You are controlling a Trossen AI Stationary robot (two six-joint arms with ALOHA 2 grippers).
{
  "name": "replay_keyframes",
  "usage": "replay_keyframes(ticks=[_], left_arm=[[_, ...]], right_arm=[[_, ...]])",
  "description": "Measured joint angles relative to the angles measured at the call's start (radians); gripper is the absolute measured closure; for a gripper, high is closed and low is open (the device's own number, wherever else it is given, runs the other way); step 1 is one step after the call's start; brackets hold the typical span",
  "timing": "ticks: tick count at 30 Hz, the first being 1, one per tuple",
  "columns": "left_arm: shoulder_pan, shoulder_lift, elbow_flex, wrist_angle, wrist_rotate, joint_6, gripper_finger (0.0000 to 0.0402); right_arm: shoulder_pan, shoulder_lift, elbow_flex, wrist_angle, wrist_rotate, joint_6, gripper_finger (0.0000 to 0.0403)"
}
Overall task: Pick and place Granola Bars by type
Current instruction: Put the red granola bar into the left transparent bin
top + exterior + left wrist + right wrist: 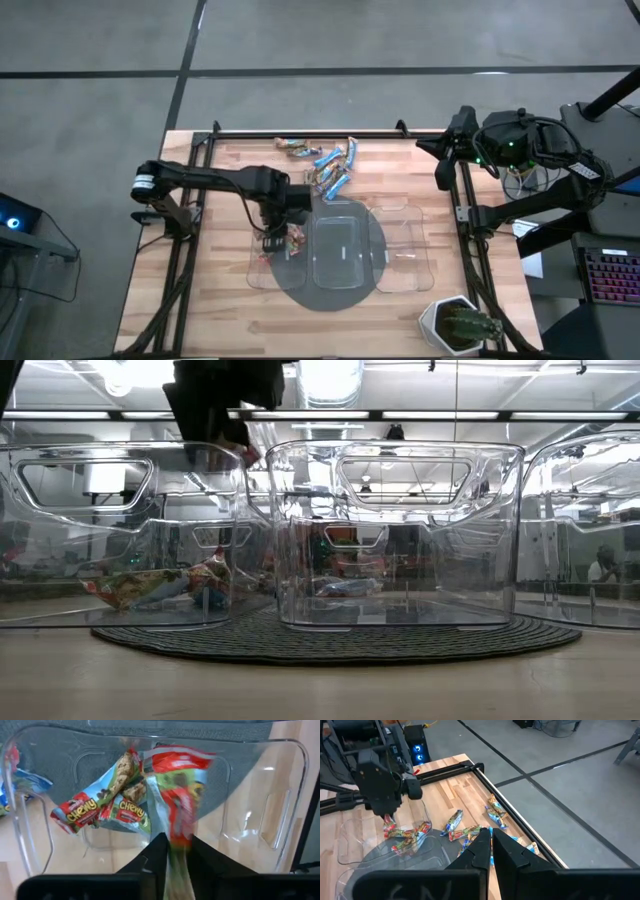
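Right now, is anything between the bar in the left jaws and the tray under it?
Nothing visible. The left gripper holds a red-wrapped bar directly above the clear tray, where two red Chewy bars already lie off to one side.

A robotics lab: wooden table (230,310) on concrete floor (90,60), keyboard (612,275) alongside.

Two matte-black jointed arms: the left arm (215,180) carries a silver ring by its base at nine o'clock; the right arm (520,140) shows a green light and black cables.
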Motion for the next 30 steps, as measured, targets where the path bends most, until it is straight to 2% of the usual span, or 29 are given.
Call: replay_keyframes(ticks=[9, 17, 25, 30], left_arm=[[0.0, 0.0, -0.022, 0.014, 0.006, -0.01, 0.0277], [0.0, 0.0, -0.009, -0.019, -0.005, 0.026, 0.0262], [0.022, -0.001, 0.14, -0.138, -0.194, 0.147, 0.0262], [0.064, -0.001, 0.279, -0.144, -0.22, 0.185, 0.0262]], right_arm=[[0.0, 0.0, 0.0, 0.0, 0.0, 0.003, 0.0394], [0.0, 0.0, 0.0, 0.0, 0.0, 0.001, 0.0394], [0.0, 0.0, 0.0, 0.0, 0.001, 0.004, 0.0394], [0.0, 0.0, 0.0, 0.0, 0.0, 0.007, 0.0394]])
